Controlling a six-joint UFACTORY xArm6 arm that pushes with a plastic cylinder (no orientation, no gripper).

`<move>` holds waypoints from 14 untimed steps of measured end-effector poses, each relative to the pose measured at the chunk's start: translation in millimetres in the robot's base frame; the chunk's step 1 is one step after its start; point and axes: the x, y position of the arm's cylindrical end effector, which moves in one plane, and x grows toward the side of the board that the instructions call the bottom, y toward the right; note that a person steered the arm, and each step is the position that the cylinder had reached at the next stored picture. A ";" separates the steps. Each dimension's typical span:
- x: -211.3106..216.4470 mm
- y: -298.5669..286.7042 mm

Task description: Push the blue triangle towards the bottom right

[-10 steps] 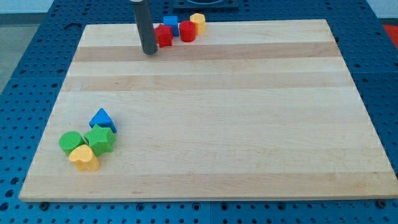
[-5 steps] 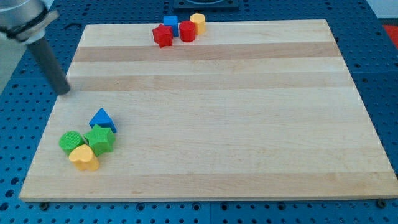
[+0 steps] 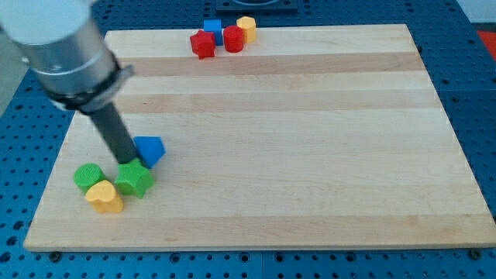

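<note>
As the arm leans in from the view's top left, my tip (image 3: 127, 161) beside the blue triangle (image 3: 149, 149), touching its left side, above the green block (image 3: 134, 179), no pincer fitted.

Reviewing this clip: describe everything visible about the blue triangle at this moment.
The blue triangle is a small, matte, solid-blue wedge-shaped block lying flat on the wooden board, at the view's lower left. My tip sits at its left edge, apparently touching it. The green block lies just below it, very close or touching.

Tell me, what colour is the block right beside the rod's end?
Blue: the blue triangle, clear in the camera view.
</note>
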 end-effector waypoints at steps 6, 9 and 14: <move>-21.0 11.4; -33.4 75.1; -96.6 150.9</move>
